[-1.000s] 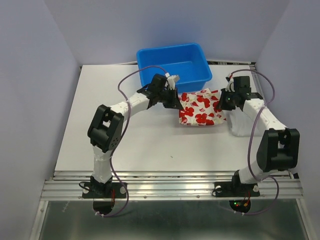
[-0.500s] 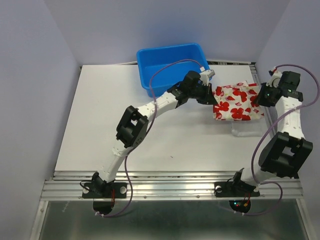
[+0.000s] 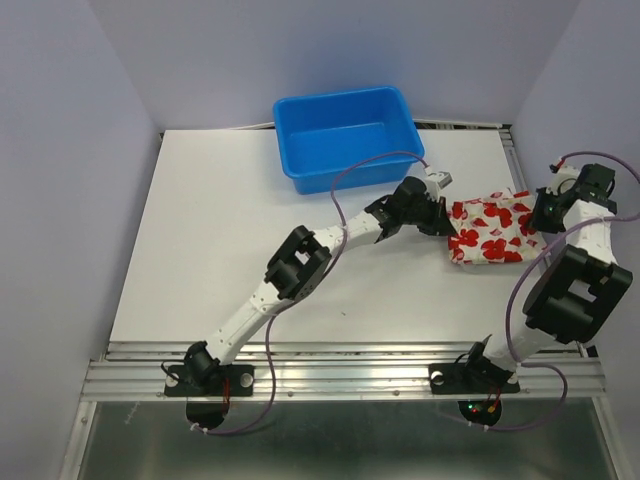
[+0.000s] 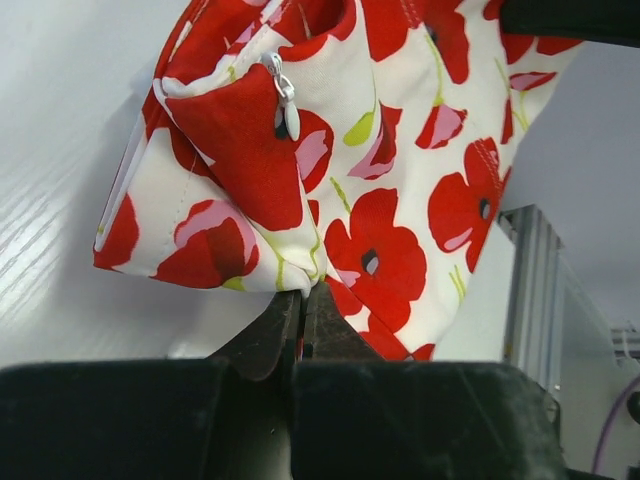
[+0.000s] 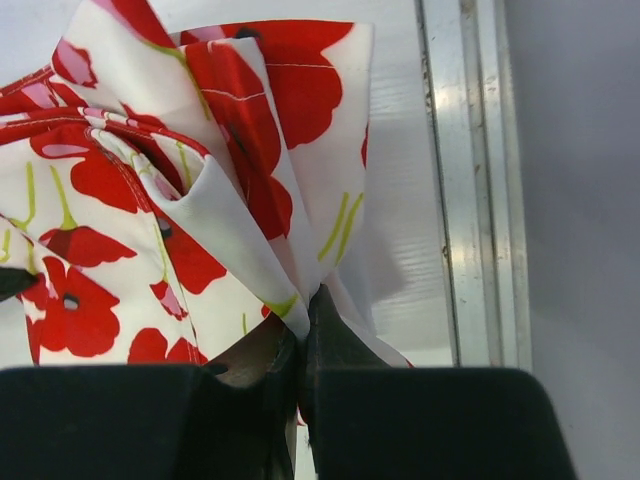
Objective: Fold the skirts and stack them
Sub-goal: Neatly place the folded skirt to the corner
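Note:
The folded red-flowered white skirt (image 3: 490, 232) hangs stretched between both grippers at the right side of the table, near its right rail. My left gripper (image 3: 447, 217) is shut on the skirt's left edge. In the left wrist view its tips (image 4: 303, 292) pinch a fold just below the skirt's zipper pull (image 4: 286, 105). My right gripper (image 3: 541, 214) is shut on the skirt's right edge. The right wrist view shows bunched layers of the skirt (image 5: 200, 190) clamped at its tips (image 5: 305, 302).
A blue plastic tub (image 3: 350, 172) stands at the back middle of the white table (image 3: 230, 240). The metal rail (image 5: 470, 180) along the table's right edge runs close beside my right gripper. The left arm reaches diagonally across the table's middle.
Both arms have carried the flowered skirt rightward, from in front of the tub to the table's right edge. Both grips have stayed shut on it.

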You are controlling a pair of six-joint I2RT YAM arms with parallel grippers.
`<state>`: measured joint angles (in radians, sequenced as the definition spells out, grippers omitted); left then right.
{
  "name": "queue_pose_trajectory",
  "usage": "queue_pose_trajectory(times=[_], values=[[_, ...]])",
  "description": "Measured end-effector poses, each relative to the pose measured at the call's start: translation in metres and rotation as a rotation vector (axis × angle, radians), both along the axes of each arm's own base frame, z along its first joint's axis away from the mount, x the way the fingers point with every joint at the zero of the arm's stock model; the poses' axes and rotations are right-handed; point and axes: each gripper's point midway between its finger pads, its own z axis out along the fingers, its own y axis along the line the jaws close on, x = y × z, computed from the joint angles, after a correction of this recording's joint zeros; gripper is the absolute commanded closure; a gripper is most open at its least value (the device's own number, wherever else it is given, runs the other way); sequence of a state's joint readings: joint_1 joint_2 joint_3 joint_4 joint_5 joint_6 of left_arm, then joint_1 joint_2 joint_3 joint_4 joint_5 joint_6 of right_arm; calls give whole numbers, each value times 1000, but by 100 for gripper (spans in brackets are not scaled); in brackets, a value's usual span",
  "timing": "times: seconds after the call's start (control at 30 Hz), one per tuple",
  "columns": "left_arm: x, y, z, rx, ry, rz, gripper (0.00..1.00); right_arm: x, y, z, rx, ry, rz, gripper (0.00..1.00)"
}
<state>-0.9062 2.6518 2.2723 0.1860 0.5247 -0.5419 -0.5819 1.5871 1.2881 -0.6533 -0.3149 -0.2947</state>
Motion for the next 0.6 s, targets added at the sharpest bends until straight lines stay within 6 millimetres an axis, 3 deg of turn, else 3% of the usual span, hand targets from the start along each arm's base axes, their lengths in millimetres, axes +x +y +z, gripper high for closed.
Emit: queue_pose_trajectory(times=[0.13,0.23,0.27,0.43,0.57,0.6], values=[[8,1,-36,36,16,28,100,1,2,-33,33,35,8,99],[14,2,-42,39,14,42,99,0,4,-55,50,51,15,99],[15,2,-41,37,11,43,94,-1,5,-61,56,60,17,96],[17,2,-38,27,-7,43,66,0,0,-80,45,81,21,66],[17,2,-39,27,-6,41,66,4,-4,-79,28,67,18,42],[16,3,-40,31,-3,41,61,5,-4,-78,25,62,20,34]])
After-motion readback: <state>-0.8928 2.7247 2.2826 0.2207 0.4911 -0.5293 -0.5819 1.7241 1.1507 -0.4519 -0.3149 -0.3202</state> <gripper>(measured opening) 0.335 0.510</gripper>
